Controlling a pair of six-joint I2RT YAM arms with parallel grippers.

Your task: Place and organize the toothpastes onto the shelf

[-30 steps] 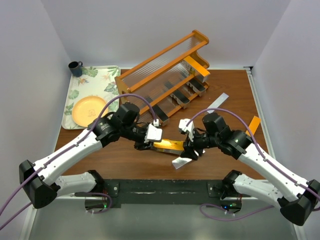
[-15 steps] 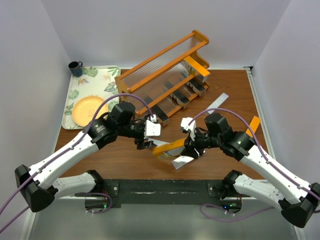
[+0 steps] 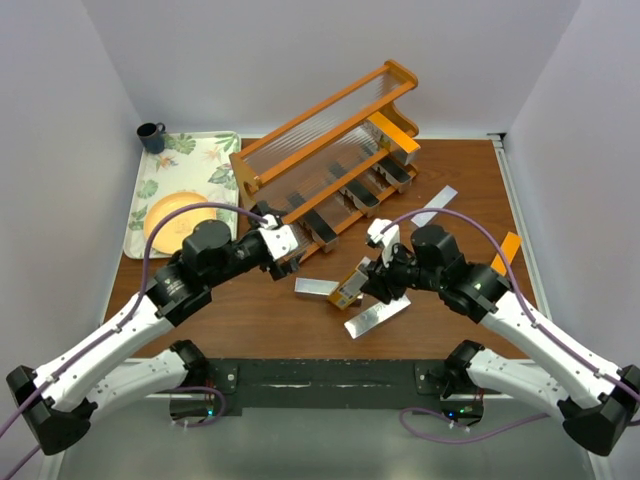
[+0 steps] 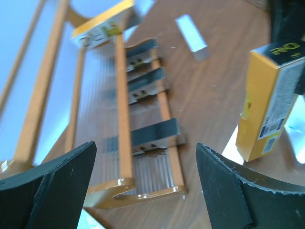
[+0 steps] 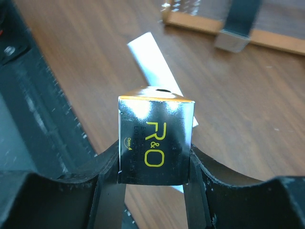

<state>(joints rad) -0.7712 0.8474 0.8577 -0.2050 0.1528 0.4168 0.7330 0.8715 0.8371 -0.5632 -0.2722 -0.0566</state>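
Stretches forward beside the shelf [image 3: 330,105] with left end effector [image 3: 285,255] gaping, empty. Clamps orange-gold toothpaste [image 3: 349,289] in right end effector [image 3: 376,279], tilted steeply; cannot tell whether touching the desk [image 3: 240,310].

Top view: we look from high above and behind the near edge, down and forward over the whole tabletop [image 3: 250,318] to the shelf [image 3: 310,140] and back wall. Left wrist: we look out between the left fingers [image 4: 52,186], close and tilted, along the shelf's lowest tier. Right wrist: we look steeply down between the right fingers [image 5: 198,191], well above the tabletop. All three views share the orange-gold carton [image 3: 350,288] and the shelf's lowest rail.
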